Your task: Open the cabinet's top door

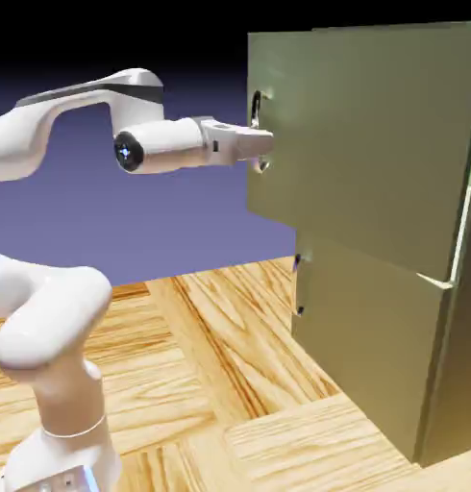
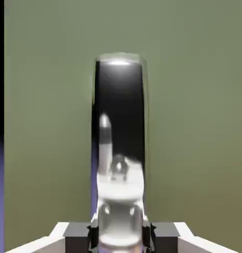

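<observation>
Now, working rightward, you had the pincer (image 1: 261,142) clamped on the dark handle (image 2: 120,123) at the left edge of the top door (image 1: 364,135), which stood swung slightly out from the cabinet (image 1: 465,336) above the lower door (image 1: 364,346) and wooden tabletop (image 1: 230,356).

The cabinet (image 1: 374,317) is a tall olive-green box standing on the table, straight ahead of the pincer (image 1: 266,142). Its top door (image 1: 364,135) is swung slightly ajar, standing proud of the lower panel (image 1: 364,356). The door's dark, glossy vertical handle (image 2: 120,148) sits between the fingertips (image 2: 76,234).
</observation>
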`<state>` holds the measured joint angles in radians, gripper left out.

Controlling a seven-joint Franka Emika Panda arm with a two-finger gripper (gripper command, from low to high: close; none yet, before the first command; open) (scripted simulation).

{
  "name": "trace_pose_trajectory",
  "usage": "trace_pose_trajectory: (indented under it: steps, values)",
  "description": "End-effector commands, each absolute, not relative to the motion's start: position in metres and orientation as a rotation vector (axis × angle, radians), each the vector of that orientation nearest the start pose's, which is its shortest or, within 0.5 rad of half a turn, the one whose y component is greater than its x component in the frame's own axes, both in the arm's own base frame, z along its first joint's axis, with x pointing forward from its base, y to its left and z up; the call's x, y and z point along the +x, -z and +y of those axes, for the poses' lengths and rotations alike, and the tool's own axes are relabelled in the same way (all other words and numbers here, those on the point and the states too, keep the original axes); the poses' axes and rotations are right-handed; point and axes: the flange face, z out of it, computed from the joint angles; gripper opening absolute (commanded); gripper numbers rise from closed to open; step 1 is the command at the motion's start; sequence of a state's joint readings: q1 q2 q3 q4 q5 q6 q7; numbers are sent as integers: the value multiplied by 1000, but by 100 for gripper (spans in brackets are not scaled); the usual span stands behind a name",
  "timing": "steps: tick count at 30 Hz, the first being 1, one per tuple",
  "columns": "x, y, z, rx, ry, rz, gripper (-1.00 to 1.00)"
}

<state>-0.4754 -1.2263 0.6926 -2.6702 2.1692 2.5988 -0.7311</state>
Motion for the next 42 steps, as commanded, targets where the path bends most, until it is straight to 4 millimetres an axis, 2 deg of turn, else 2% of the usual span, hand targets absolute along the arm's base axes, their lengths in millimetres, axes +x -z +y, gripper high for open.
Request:
trace_pose_trajectory:
  steps: [1, 7, 13, 29, 36, 42]
  values:
    - [287, -581, 102, -1761, 1499, 359, -100]
    - [248, -581, 63, -1750, 1410, 244, -100]
    - [218, -581, 26, -1737, 1332, 147, -100]
    - [166, -581, -75, -1692, 1142, -76, -100]
    - [148, -581, -133, -1660, 1038, -191, -100]
    - [139, -581, -199, -1619, 925, -311, -100]
